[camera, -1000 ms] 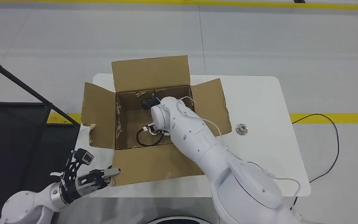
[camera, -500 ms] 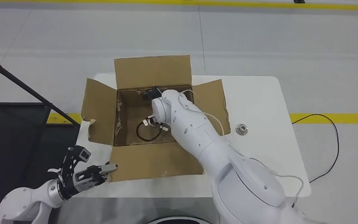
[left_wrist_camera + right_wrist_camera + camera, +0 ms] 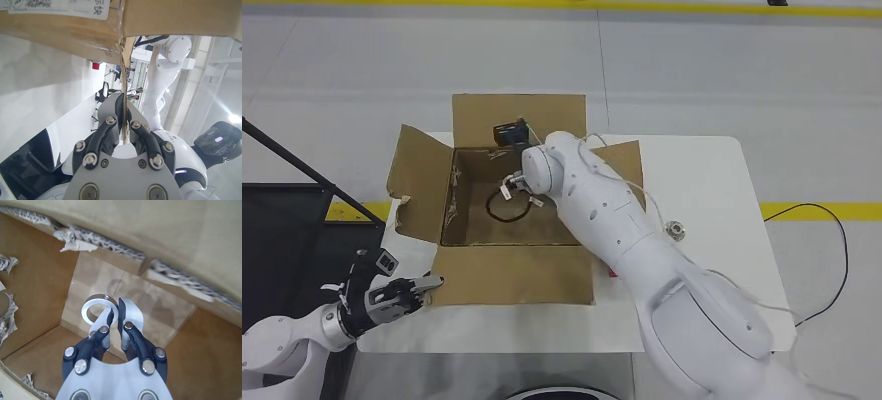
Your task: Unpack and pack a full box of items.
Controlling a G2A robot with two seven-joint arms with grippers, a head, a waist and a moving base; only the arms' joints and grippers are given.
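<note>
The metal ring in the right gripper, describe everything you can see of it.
The metal ring is a flat, silvery collar with a wide hole and a small screw hole in its outer wall. The right gripper pinches its rim, one finger through the hole, inside the cardboard box, above its floor.

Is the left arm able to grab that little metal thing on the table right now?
Probably not. The left gripper is shut on the box flap, and the metal part lies on the table beyond the box, on the robot's right, with the right arm between.
</note>
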